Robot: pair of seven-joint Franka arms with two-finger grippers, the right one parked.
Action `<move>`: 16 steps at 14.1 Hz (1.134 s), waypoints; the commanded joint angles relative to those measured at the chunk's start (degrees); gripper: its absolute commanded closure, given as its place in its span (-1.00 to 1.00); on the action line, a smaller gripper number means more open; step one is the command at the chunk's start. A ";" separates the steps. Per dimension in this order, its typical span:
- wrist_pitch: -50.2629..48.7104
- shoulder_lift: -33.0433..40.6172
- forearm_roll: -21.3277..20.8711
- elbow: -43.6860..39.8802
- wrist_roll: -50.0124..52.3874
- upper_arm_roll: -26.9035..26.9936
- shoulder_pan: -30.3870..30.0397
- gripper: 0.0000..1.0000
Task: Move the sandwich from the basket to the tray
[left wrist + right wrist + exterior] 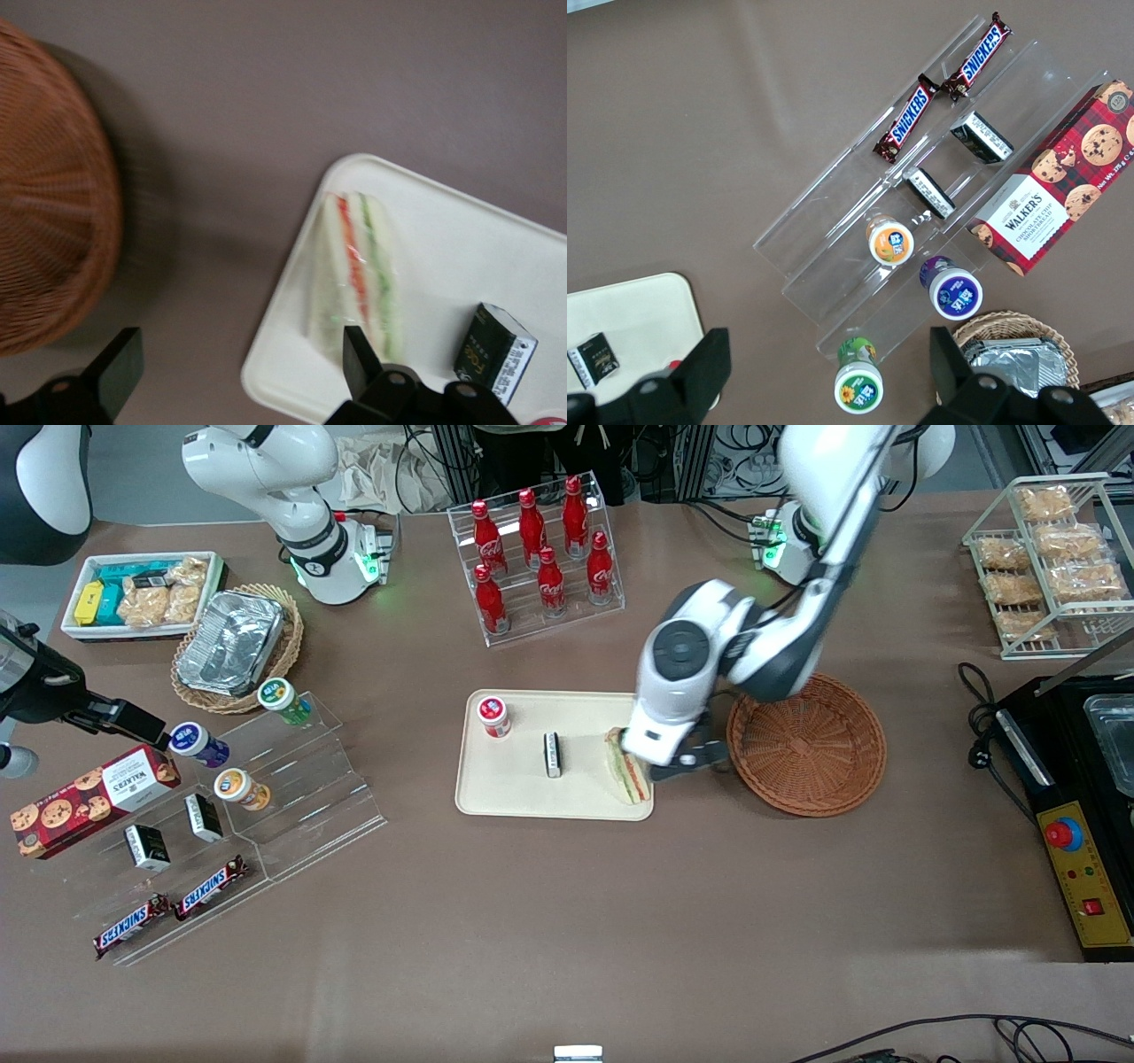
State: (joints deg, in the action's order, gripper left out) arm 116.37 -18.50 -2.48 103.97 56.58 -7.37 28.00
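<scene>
Brown surface (567,921): sandwich (359,270) lies on tray (461,239), released; gripper (239,367) jaws apart above its basket-side (49,186) edge.

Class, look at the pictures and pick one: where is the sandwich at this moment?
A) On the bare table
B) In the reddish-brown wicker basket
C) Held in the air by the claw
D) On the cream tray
D: the sandwich lies on the tray by its edge nearest the basket, which holds nothing; the claw is open beside it.
</scene>
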 commanded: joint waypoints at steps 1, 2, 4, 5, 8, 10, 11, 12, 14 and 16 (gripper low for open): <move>-8.84 7.58 -0.06 1.15 -2.24 -0.54 -4.68 -0.98; -12.36 9.34 0.11 0.97 -6.87 -0.54 -7.23 -0.98; -18.34 13.12 -0.06 0.88 -15.67 -0.46 -11.89 -0.98; -19.67 14.44 -0.59 0.88 -18.41 -0.37 -14.26 -0.98; -20.21 17.78 -0.77 0.27 -26.57 -0.37 -21.21 -0.98; -23.18 19.72 -0.07 -0.43 -35.62 -0.37 -24.64 -0.98; -24.33 20.25 0.02 -1.39 -38.71 -0.37 -25.44 -0.98; -24.78 20.34 0.02 -1.84 -39.87 -0.37 -25.80 -0.98; -24.78 20.69 -0.85 -2.02 -40.49 -0.28 -25.89 -0.98; -24.78 21.22 -0.51 -2.54 -41.37 -0.80 -28.59 -0.98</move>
State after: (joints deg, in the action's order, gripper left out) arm 92.67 2.20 -2.82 102.53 17.28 -7.00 2.26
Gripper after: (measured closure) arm 0.009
